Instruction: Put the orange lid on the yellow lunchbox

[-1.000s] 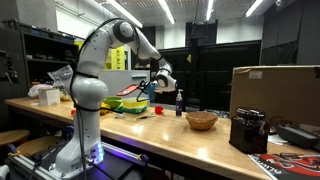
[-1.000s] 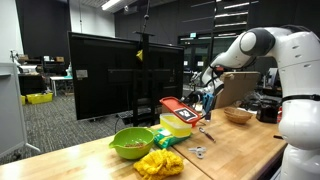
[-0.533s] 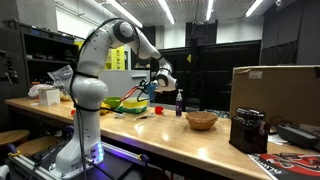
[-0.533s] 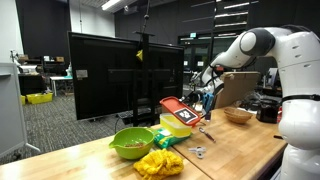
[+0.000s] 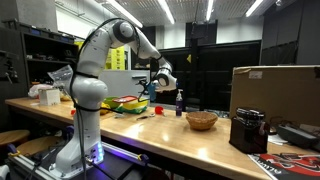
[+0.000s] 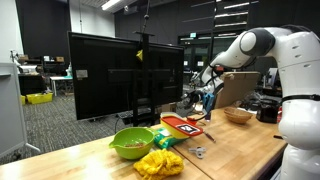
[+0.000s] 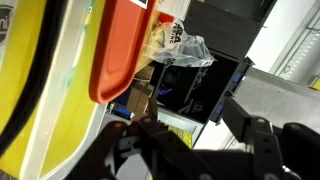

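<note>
The orange lid (image 6: 182,125) lies roughly flat on top of the yellow lunchbox (image 6: 172,133) near the middle of the table; both also show in an exterior view as the lid (image 5: 129,100) over the lunchbox (image 5: 122,105). My gripper (image 6: 201,101) hangs just beside and above the lid's edge, jaws apart, holding nothing. In the wrist view the orange lid (image 7: 121,48) and the yellow lunchbox (image 7: 55,95) fill the left side. My gripper (image 7: 190,140) is at the bottom, and one of its dark fingers (image 7: 250,128) stands clear of the lid.
A green bowl (image 6: 131,141) and a crumpled yellow cloth (image 6: 158,162) sit at the near end. A tan woven bowl (image 5: 201,120), a dark bottle (image 5: 179,103), a cardboard box (image 5: 275,92) and a black device (image 5: 248,130) stand further along. A big black screen (image 6: 120,75) stands behind.
The lid was held tilted above the lunchbox; it has dropped flat onto it. The jaws have opened and let it go. The arm has barely moved.
</note>
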Controlling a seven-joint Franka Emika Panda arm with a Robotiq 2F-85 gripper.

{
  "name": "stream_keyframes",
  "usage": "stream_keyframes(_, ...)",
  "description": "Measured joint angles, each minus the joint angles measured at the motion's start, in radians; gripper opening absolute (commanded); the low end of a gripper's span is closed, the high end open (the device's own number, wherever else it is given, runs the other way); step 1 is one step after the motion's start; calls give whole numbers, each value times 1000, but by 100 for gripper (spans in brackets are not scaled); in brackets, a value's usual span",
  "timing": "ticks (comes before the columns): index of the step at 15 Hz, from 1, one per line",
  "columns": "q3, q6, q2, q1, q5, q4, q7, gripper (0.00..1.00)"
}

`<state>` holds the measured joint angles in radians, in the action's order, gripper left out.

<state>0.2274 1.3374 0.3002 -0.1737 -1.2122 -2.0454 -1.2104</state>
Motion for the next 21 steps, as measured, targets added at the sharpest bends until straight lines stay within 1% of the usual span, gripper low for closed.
stream_keyframes(5, 0, -2, 0, -3, 51, 12, -29, 100)
stream_keyframes(7, 0, 18, 0, -2, 88, 20, -50, 100)
stream_keyframes(10, -3, 145, -1, 4, 166, 30, -110, 100)
stream_keyframes(11, -15, 198, -1, 11, 170, 41, -108, 100)
stream_keyframes(13, -58, 316, -18, 46, 170, 84, -53, 100)
stream_keyframes(16, -126, 517, -84, 138, 208, 122, 79, 100)
stream_keyframes(18, -170, 635, -148, 192, 288, 130, 204, 100)
stream_keyframes(21, -235, 752, -246, 255, 485, 146, 444, 100)
